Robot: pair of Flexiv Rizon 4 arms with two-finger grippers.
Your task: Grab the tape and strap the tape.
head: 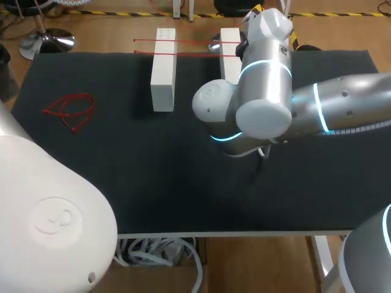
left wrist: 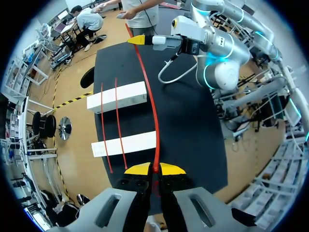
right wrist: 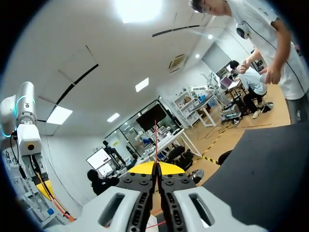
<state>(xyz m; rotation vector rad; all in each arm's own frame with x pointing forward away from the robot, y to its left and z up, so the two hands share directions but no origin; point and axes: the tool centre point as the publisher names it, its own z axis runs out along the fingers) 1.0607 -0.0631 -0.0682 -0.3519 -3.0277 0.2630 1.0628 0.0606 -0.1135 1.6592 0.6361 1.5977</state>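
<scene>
Since the red tape (left wrist: 150, 99) looks thin, light and limp, its ends seem the best hold: left fingers (left wrist: 138, 169) and right fingers (right wrist: 141, 168) are each closed tight on one, stringing it toward twelve o'clock over the desk (left wrist: 193, 121).

Taut red tapes (head: 195, 41) across the gap between two white blocks (head: 163, 73)

Right arm (head: 354, 101) glossy silver-white, cyan glowing rings (head: 322, 113); left gripper (left wrist: 154, 168) grey, yellow-tipped.

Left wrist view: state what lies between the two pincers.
In that view a red tape runs from the left pincer to the right pincer, passing the ends of two white blocks.
</scene>
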